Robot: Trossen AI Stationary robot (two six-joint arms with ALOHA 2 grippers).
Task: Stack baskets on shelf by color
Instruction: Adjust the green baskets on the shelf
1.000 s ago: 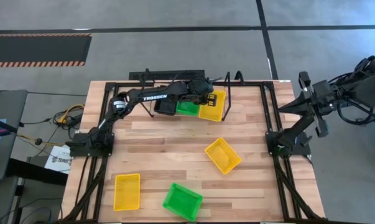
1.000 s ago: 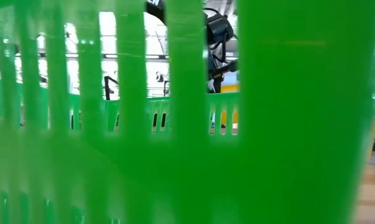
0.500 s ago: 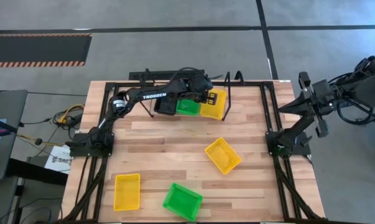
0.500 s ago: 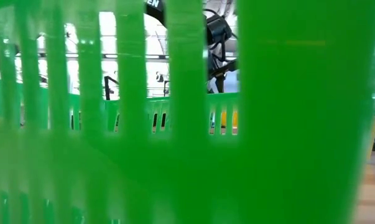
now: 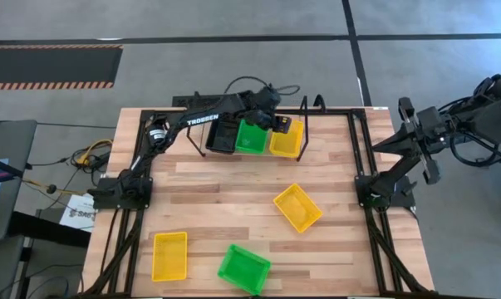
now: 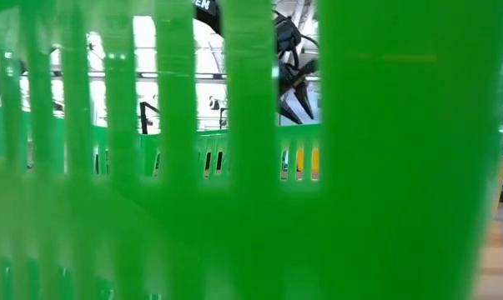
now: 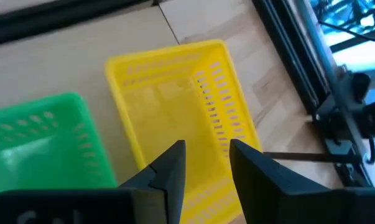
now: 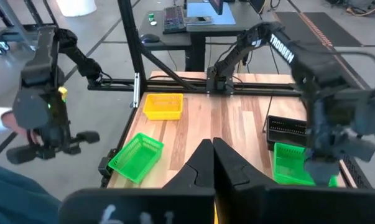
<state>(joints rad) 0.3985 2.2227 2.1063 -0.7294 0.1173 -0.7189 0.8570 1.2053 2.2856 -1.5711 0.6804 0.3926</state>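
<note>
High view shows the left hand (image 5: 277,124), fingers parted and empty, over the shelf's yellow basket (image 5: 287,141); it should lift straight up so the basket isn't snagged.

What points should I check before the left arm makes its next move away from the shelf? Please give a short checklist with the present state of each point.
1. Left gripper open, nothing between the fingers: ok.
2. Yellow basket on the shelf released, sitting beside the green basket on the shelf: ok.
3. Colours kept apart on the shelf, with the black basket, green, then yellow side by side: ok.
4. Right gripper shut and waiting off the table's right side, out of the way: ok.
5. Baskets still on the table, two yellow and one green: not ok, they are not yet on the shelf.
6. How many baskets each stack holds: cannot tell.
</note>
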